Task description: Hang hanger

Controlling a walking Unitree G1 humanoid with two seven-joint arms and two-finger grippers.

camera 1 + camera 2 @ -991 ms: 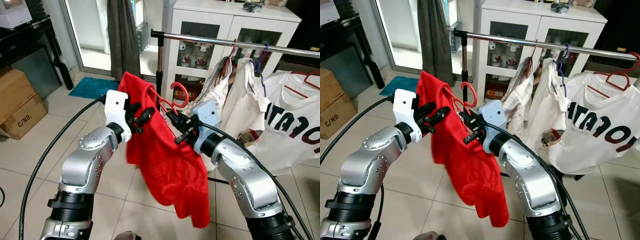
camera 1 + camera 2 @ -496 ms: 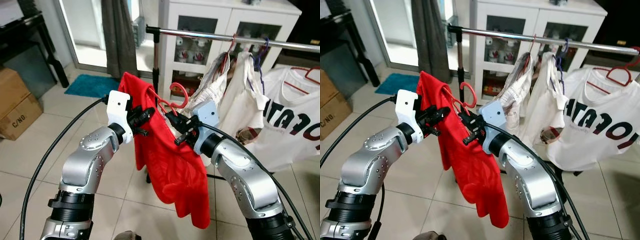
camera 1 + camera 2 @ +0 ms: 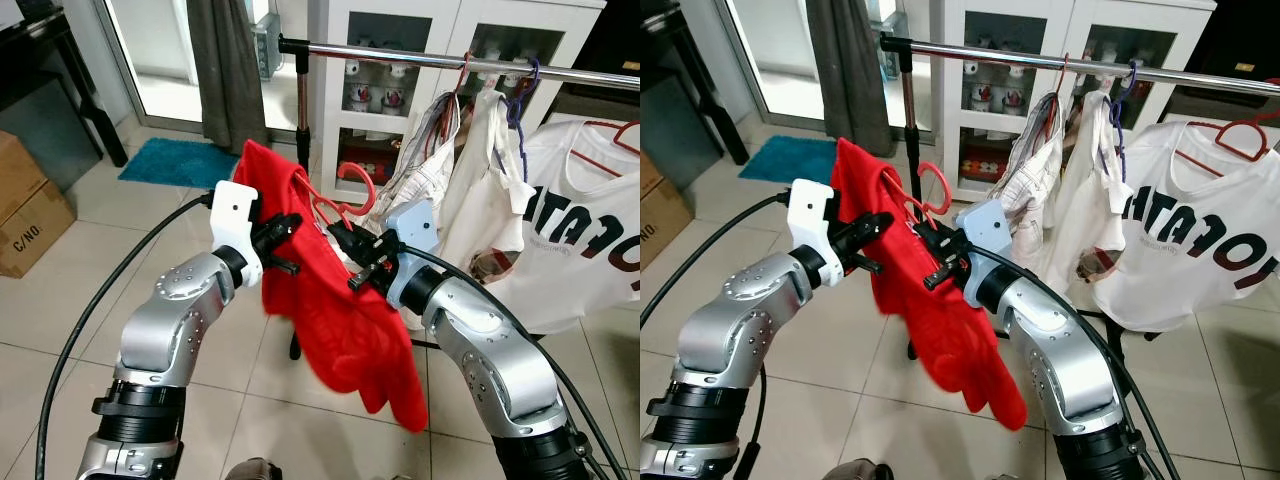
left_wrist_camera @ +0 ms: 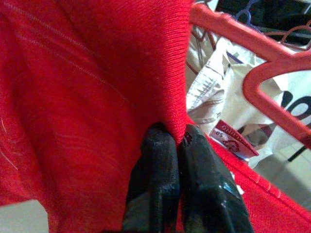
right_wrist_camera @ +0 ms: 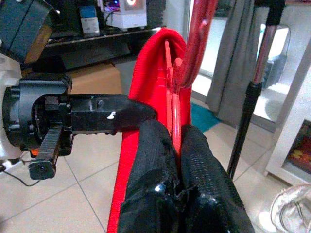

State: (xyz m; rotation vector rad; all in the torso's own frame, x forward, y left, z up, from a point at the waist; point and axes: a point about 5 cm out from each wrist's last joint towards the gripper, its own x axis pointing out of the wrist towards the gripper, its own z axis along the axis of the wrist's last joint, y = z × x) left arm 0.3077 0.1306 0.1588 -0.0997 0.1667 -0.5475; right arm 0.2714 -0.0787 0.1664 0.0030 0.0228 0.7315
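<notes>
1. Both arms are raised in front of the robot, carrying a red garment point(image 3: 340, 310) on a red plastic hanger point(image 3: 335, 200) between them

2. Left gripper point(image 3: 285, 243): the fingers point(image 4: 160, 184) are pressed together on a fold of the red garment at its 9 o'clock edge; the left wrist view shows cloth pinched between the two black tips, with the hanger's arm running past beyond them

3. Right gripper point(image 3: 345, 245): the fingers point(image 5: 150, 160) are clamped on the hanger's thin red frame just below its hook, at the garment's 3 o'clock side; the right wrist view shows the frame rising out from between the two pads

4. The hanger's hook point(image 3: 357, 180) stands upright above the grippers, at about 6 o'clock from the clothes rail point(image 3: 430, 60), below it and apart from it

5. The garment hangs down from the hanger towards 5 o'clock, its lower hem loose above the tiled floor point(image 3: 60, 300)

6. On the rail, towards 2 o'clock from the grippers, hang a pale shirt point(image 3: 430, 160), a white garment on a purple hanger point(image 3: 520, 95) and a white T-shirt with dark lettering point(image 3: 580, 240) on a red hanger point(image 3: 615, 135)

7. Surroundings: a white glass-door cabinet point(image 3: 400, 50) behind the rail, a blue mat point(image 3: 180, 160) at 11 o'clock, a cardboard box point(image 3: 25, 215) at 9 o'clock
</notes>
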